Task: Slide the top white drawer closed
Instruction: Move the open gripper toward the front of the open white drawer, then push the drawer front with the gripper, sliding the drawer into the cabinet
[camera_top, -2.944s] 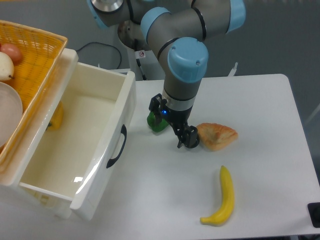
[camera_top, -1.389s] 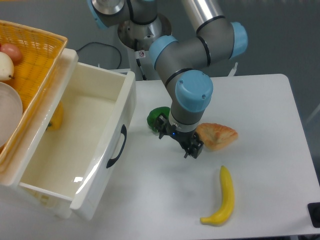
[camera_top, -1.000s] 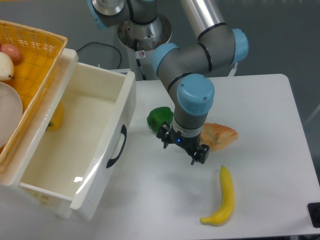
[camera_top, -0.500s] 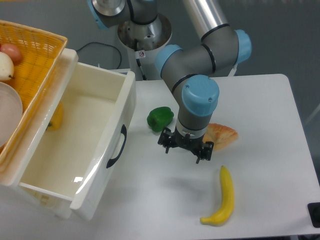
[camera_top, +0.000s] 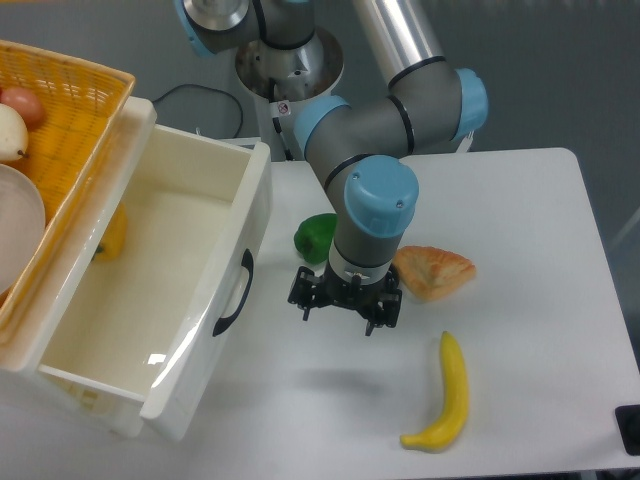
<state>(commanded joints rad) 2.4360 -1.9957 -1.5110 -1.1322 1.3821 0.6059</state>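
Observation:
The top white drawer (camera_top: 190, 330) is pulled far out of the cabinet at the left, its deep white interior showing and its curved black handle (camera_top: 234, 292) facing right. My gripper (camera_top: 340, 316) hangs well above the table about a hand's width to the right of the handle, pointing down, open, with nothing between its fingers. It does not touch the drawer.
A yellow wicker basket (camera_top: 85, 130) with food sits on top of the cabinet at the left. On the table lie a green pepper (camera_top: 313, 234), a piece of bread (camera_top: 438, 271) and a banana (camera_top: 445, 395). A dark object (camera_top: 630, 428) shows at the right edge.
My gripper has turned about its axis and come down closer to the table. The drawer has not moved.

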